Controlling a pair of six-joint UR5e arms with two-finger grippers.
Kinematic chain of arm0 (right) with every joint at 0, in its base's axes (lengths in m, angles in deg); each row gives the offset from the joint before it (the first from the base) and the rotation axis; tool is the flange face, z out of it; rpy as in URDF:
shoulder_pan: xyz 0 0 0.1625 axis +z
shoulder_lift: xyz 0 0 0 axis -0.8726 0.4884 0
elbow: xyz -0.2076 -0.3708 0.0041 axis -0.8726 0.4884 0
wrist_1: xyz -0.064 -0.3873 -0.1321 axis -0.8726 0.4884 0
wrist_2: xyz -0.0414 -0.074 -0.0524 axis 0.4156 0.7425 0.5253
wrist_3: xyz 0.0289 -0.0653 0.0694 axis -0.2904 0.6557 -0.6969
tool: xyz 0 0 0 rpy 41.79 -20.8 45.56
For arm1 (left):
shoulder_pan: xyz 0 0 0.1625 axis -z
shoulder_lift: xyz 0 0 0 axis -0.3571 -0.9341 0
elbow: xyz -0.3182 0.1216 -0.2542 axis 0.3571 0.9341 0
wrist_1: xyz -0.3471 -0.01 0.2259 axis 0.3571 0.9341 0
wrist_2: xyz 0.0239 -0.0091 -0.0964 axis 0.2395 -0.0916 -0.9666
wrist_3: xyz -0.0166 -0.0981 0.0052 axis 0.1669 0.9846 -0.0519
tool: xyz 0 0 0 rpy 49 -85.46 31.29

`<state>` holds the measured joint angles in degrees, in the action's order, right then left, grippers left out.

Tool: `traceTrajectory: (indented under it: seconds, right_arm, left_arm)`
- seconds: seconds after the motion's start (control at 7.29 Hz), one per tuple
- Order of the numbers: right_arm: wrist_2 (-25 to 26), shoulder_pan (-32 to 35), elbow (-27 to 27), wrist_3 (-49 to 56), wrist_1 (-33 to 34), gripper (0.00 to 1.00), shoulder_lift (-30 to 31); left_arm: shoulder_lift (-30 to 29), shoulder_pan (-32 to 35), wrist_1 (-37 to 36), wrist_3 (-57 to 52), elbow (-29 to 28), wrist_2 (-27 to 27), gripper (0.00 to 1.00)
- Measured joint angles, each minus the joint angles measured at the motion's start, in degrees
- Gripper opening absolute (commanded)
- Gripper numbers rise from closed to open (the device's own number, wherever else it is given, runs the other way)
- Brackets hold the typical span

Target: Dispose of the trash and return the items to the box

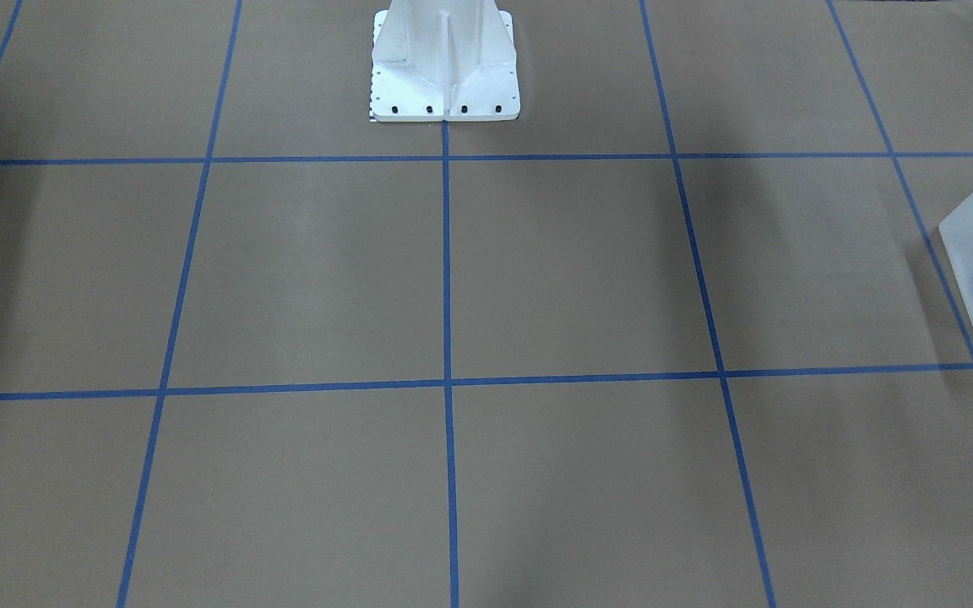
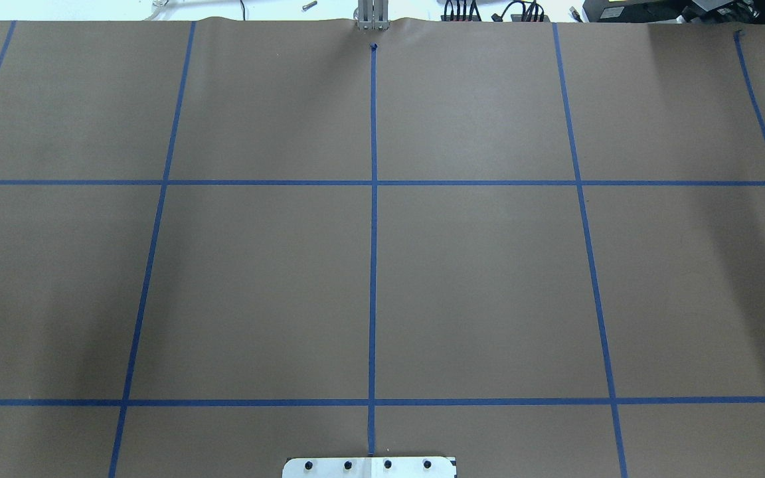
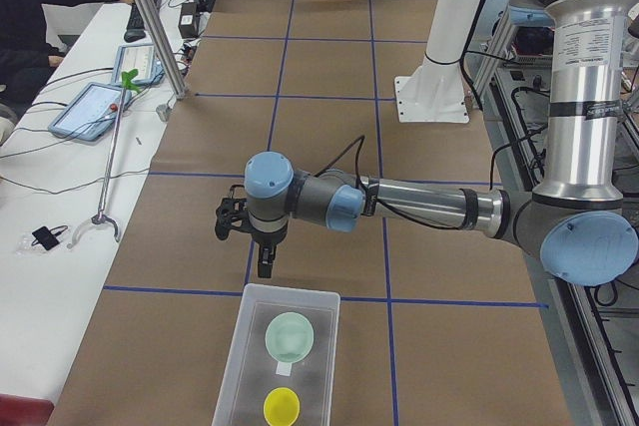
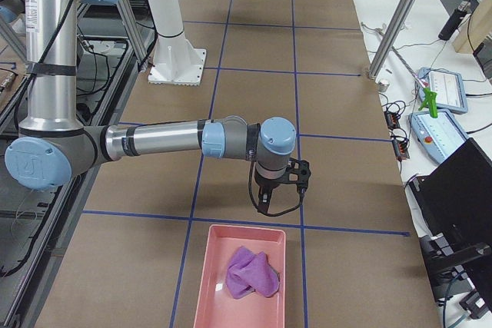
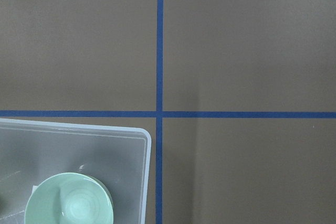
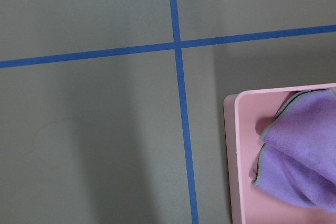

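Note:
The frosted-white box [image 3: 318, 366] stands at the table's left end and holds the mint-green bowl [image 3: 290, 336] and a yellow cup [image 3: 282, 406]. My left gripper [image 3: 262, 268] hangs well above the table, a little beyond the box's far edge; I cannot tell if it is open or shut. The left wrist view shows the box corner [image 5: 63, 145] and the bowl [image 5: 71, 203]. At the other end, a pink tray [image 4: 246, 240] holds a purple cloth [image 4: 252, 273]. My right gripper [image 4: 264, 207] hangs just beyond that tray; I cannot tell its state.
The white robot pedestal [image 1: 444, 67] stands at the table's middle back edge. Blue tape lines grid the brown table cover. An operator [image 3: 40, 7] sits at a side desk with tablets [image 3: 95, 107] and a grabber tool [image 3: 110, 177].

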<state>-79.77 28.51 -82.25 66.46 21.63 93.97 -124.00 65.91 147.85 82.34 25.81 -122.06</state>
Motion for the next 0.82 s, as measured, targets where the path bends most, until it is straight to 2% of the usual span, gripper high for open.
traceTrajectory:
  seconds: [0.82]
  right_arm:
    - [-1.89, 1.05, 1.99, 0.05, -0.05, 1.0, -0.01]
  left_arm:
    - [1.05, 0.09, 0.12, -0.66, -0.68, 0.06, 0.99]
